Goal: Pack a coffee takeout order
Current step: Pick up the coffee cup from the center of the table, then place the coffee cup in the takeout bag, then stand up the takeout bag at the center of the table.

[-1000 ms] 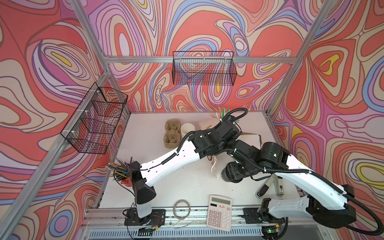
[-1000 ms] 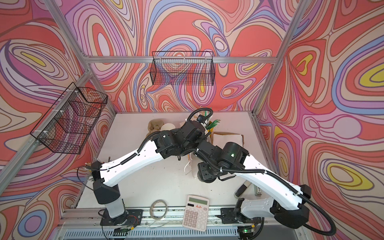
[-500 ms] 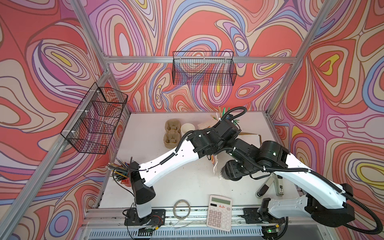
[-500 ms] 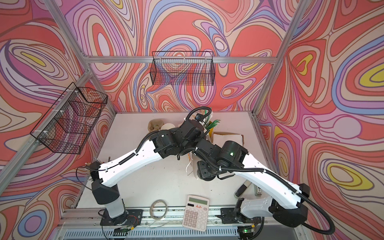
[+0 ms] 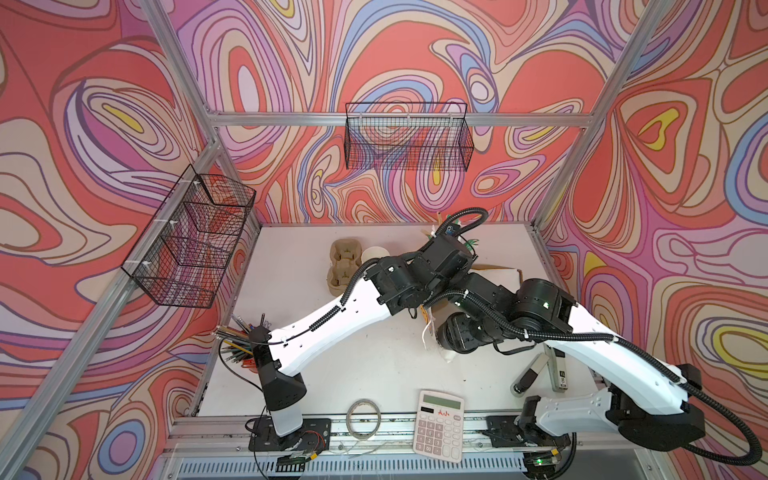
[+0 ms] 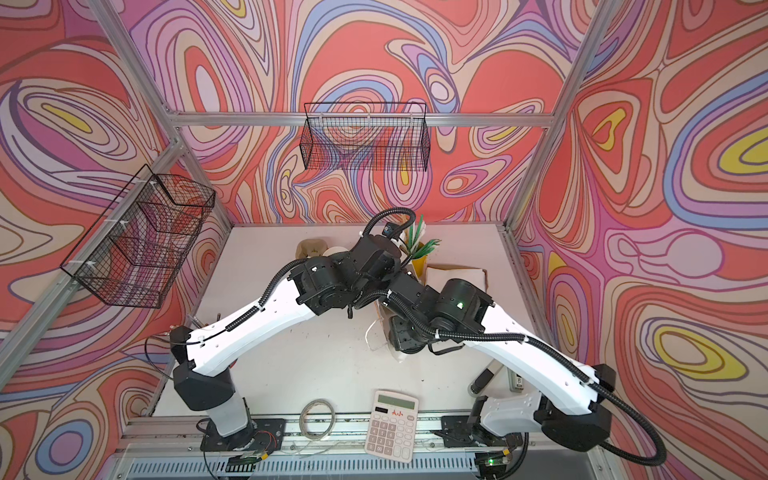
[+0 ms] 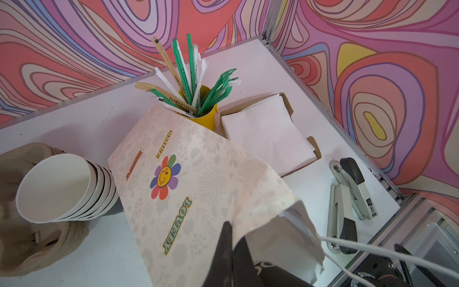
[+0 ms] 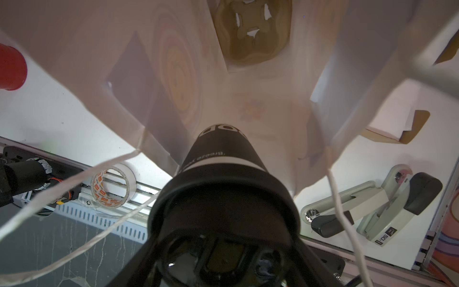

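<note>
Right wrist: one black cup [image 8: 221,149] in right claw [image 8: 223,238]; one bag [image 8: 248,87], rim pinched by left claw [image 7: 232,244].

The paper bag [image 7: 188,179] is white with a faint grey floral print. It carries one flower with red, orange, green, blue and purple petals round a yellow smiley, plus orange and yellow-green lettering. The paper cup [image 8: 218,149] is black with white lettering, and its lid [image 8: 223,193] is black. The pulp carrier [image 8: 250,32] is tan. The stacked cups [image 7: 54,188] are white inside, with dark bands between their rims. The pot [image 7: 203,119] is yellow and its straws [image 7: 190,92] are wrapped in green, white and tan. The tabletop [image 5: 374,374] is white. The walls [image 5: 415,50] swirl in red, pink, lilac, blue, cream and yellow.
</note>
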Controlling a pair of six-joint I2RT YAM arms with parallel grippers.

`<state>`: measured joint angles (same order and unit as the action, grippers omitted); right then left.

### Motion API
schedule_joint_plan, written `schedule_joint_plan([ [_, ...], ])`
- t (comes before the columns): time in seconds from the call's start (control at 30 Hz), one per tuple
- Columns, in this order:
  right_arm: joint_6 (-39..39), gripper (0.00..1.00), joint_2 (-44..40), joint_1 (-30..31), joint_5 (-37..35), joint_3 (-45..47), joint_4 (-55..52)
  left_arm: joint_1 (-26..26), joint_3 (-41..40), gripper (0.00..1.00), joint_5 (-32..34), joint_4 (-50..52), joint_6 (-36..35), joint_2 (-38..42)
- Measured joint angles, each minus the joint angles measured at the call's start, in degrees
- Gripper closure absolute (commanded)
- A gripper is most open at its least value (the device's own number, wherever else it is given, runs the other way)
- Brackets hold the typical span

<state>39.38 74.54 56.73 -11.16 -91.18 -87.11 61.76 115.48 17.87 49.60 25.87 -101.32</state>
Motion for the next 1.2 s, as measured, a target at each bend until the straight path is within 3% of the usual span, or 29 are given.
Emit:
schedule_joint_plan([
  [0.4,-3.58,0.35,0.63,0.37,-2.54,-1.57,0.24,0.02,7.56,1.00,-2.95,9.94,-0.35,-0.83],
  [0.63,-7.02,0.35,0.46,0.37,0.33,-0.57,-0.17,-0.11,7.87,1.00,-4.13,13.51,-0.33,-0.83],
  [0.97,-10.93,0.35,-0.33,0.35,1.90,1.57,0.20,-1.40,6.16,1.00,-10.86,14.73,1.07,0.66],
  [1.2,-13.79,0.34,-1.79,0.35,3.93,1.77,0.83,-0.74,11.04,1.00,-12.41,18.62,2.05,0.85],
])
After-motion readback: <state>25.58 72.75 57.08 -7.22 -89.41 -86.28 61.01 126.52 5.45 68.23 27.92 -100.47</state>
